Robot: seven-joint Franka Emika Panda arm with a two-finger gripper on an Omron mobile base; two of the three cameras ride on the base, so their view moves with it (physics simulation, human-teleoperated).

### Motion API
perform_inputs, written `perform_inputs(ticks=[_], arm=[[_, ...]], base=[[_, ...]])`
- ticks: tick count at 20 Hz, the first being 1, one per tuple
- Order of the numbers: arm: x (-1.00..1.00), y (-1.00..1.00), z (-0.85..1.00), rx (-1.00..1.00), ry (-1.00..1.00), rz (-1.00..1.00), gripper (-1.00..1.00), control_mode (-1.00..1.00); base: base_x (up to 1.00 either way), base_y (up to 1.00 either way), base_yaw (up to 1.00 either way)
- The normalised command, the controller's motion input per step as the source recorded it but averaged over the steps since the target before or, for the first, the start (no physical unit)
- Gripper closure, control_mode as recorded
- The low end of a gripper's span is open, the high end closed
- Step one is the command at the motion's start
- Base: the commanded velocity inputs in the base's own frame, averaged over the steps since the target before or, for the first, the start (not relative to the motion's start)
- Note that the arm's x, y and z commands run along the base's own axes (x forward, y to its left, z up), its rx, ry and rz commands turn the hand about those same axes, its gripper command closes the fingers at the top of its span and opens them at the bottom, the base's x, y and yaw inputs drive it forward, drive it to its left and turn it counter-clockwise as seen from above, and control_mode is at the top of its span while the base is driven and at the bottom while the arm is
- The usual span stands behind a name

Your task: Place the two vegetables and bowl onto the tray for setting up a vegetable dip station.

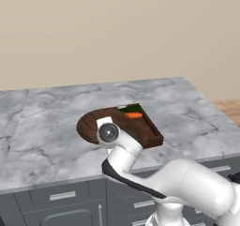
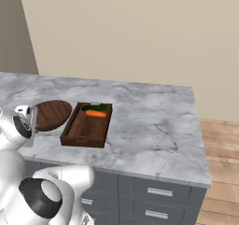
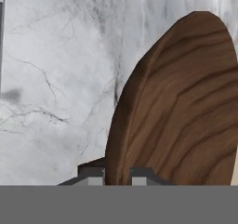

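Note:
The round dark wooden bowl rises from between my two finger tips, and my gripper is shut on its rim. From the base, the bowl is held above the marble counter just left of the rectangular wooden tray. My white hand covers the bowl's near edge there. The orange carrot stick and the slim green vegetable lie side by side at the tray's far end.
The grey marble counter stretches wide to the right of the tray and behind it, up to a beige wall. Drawers sit under its front edge. Wooden floor lies to the right.

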Motion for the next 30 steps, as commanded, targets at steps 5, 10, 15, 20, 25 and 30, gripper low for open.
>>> perform_inputs(ticks=[5,10,15,20,25,30], arm=[[0.01,-0.27,0.25,0.02,0.00,-0.03,1.00,-1.00],[0.02,-0.25,0.17,0.02,0.00,-0.04,1.00,-1.00],[0.10,-0.33,0.02,0.00,0.00,-0.07,1.00,-1.00],[0.17,-0.38,0.00,0.01,0.00,-0.05,1.00,-1.00],[0.21,-0.34,0.00,0.02,0.00,0.00,1.00,-1.00],[0.15,-0.24,-0.01,0.01,0.00,0.00,1.00,-1.00]], base=[[0.00,0.00,0.00],[0.00,0.00,0.00],[0.00,0.00,0.00],[0.00,0.00,0.00],[0.00,0.00,0.00],[0.00,0.00,0.00]])
